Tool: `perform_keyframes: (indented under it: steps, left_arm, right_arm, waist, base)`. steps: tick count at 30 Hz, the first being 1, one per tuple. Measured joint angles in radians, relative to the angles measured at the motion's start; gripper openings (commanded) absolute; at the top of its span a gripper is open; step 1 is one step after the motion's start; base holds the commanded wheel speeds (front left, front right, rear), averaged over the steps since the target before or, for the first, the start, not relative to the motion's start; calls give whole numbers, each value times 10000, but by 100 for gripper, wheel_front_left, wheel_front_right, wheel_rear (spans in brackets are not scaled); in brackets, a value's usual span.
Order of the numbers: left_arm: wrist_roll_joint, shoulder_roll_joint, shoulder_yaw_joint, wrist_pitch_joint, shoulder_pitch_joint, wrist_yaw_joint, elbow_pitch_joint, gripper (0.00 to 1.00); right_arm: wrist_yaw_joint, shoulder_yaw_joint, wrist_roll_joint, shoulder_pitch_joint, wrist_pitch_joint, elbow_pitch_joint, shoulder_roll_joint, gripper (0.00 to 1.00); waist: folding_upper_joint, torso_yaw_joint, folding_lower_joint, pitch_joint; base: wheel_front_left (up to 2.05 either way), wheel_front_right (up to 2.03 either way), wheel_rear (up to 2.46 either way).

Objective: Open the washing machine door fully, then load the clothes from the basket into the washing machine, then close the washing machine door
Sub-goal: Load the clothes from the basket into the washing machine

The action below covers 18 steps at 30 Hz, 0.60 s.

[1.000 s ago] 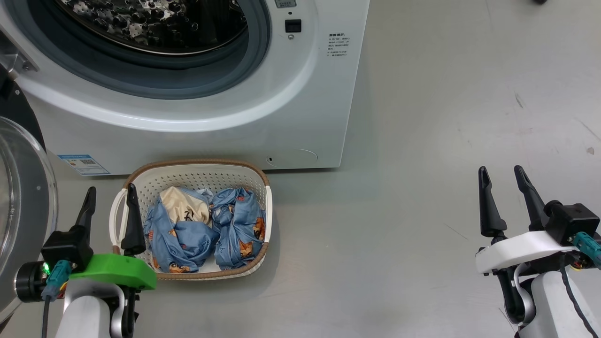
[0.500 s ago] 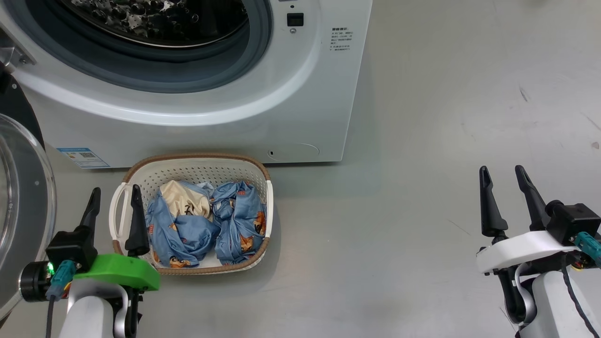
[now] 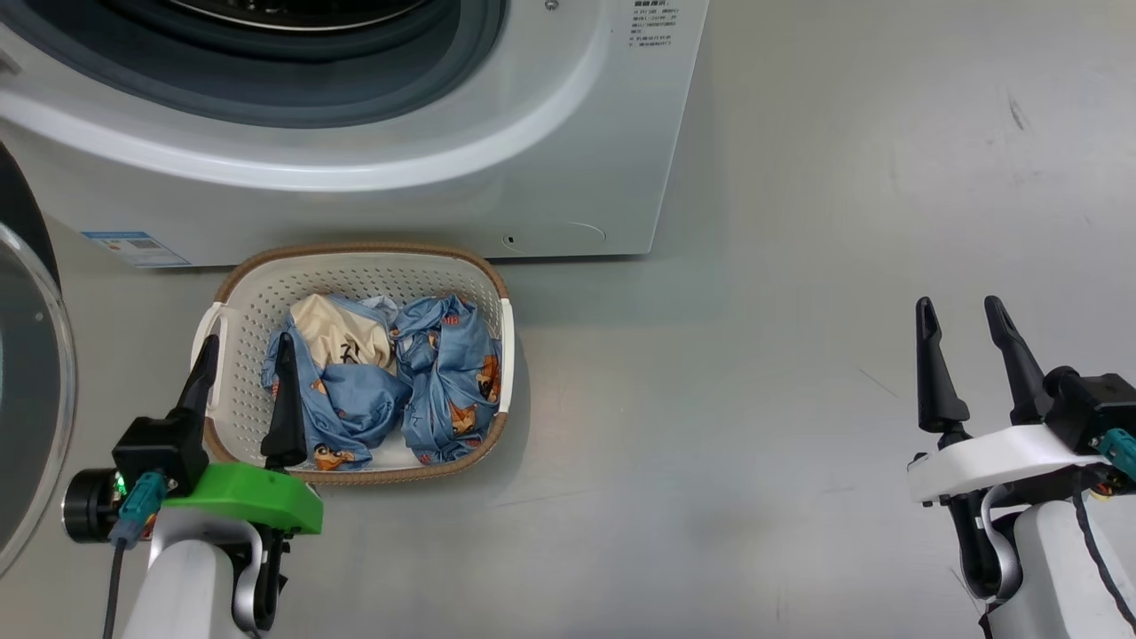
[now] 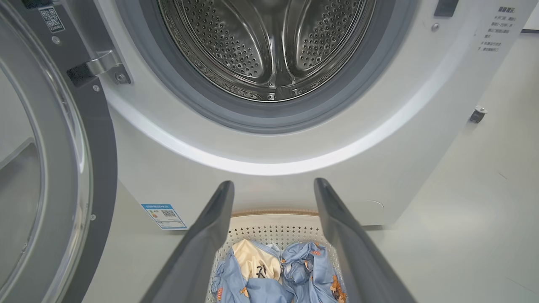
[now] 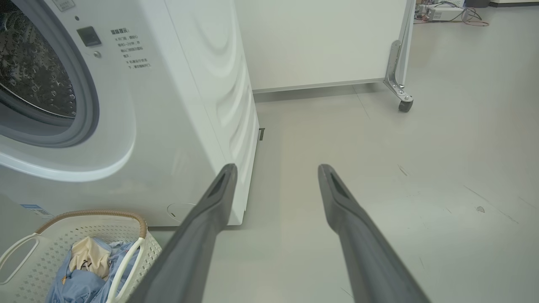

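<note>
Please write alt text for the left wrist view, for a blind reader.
The washing machine stands with its door swung open to the left, showing the steel drum. Below, the left gripper, jaws open, frames the basket of blue clothes.

A: How much of the big white front-loading washing machine point(image 3: 532, 177) does the head view catch?
B: Just its lower front; the top edge slices through the drum opening. The round black-ringed glass door point(image 3: 35, 399) runs off the left edge.
A: Can you read the print?
B: The small blue label sticker point(image 3: 135, 248) and the grey text point(image 3: 652, 18) are too small.
A: And the cream-white perforated plastic basket point(image 3: 373, 275)?
B: The light blue printed clothes point(image 3: 444, 382) bury most of its bottom, and the left gripper's point(image 3: 248, 342) fingers cross its left side. In the left wrist view the bottom edge cuts it off.
</note>
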Motion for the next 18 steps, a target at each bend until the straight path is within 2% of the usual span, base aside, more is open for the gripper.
perform_keyframes:
  steps: [18]
  left_arm:
    - [-192,-35,-318,0,-1282,-84,395,100]
  right_arm:
    - [0,-146,-35,-759,0,-293,-88,100]
  waist:
    - [0,162,0,1851]
  base:
    - [0,0,0]
